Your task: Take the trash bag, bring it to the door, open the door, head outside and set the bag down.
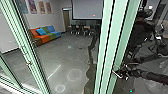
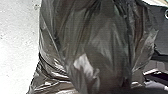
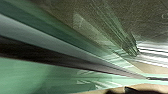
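Beyond the green frame point(image 1: 110, 47), which stands in the way, lie a grey floor point(image 1: 62, 55), a screen point(image 1: 87, 9) and a multicoloured sofa point(image 1: 46, 35); a dark-clad person point(image 1: 142, 28) is at right. The dark, shiny, creased bag point(image 2: 95, 37) is close before the left wrist camera. Whether the left gripper or right gripper point(image 1: 121, 73) is clenched or released, I cannot tell.

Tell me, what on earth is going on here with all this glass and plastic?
A robot is on a trash run. Its left arm seems to be carrying a dark trash bag, which bulges right in front of that wrist's camera. Its right arm reaches toward a green-edged glass frame, probably part of the door; whether it is touching it, I can't tell. A person in dark clothing shows behind the frame, and a colorful sofa stands across the room.
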{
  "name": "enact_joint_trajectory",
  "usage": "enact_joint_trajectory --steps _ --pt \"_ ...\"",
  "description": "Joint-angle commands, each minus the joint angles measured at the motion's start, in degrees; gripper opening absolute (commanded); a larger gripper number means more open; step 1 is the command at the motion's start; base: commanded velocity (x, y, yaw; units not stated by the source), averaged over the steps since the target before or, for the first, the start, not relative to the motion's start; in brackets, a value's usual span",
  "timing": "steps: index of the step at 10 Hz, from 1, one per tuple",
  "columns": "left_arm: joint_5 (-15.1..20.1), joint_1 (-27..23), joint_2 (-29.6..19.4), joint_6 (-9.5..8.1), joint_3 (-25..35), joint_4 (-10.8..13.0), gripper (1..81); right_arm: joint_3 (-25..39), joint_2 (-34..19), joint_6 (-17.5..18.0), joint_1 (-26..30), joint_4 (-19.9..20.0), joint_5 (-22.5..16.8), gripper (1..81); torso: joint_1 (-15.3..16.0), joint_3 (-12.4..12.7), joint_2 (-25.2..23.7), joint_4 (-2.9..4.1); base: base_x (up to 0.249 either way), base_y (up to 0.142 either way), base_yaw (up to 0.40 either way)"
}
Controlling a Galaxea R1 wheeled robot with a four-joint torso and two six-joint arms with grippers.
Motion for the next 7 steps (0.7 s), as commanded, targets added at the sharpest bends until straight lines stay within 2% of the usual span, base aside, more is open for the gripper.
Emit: enact_joint_trajectory --steps 1,6,7 --pt "4.0 -1.9 -0.8 -0.18 0.0 -0.5 1.0 -0.7 -5.1 1.4 14.6 -3.3 5.0 81.1 0.0 0.0 0.0 0.00 0.000 0.000 0.000" --pt "4.0 -1.9 -0.8 -0.27 0.0 -0.5 1.0 1.6 -7.5 1.4 18.4 -4.6 2.6 81.1 0.0 0.0 0.0 0.02 0.000 0.000 0.000" --pt "4.0 -1.9 -0.8 -0.18 -0.1 -0.5 1.0 1.8 -7.9 1.4 18.6 -4.7 2.6 81.1 0.0 -1.4 0.0 0.02 0.000 0.000 0.000"
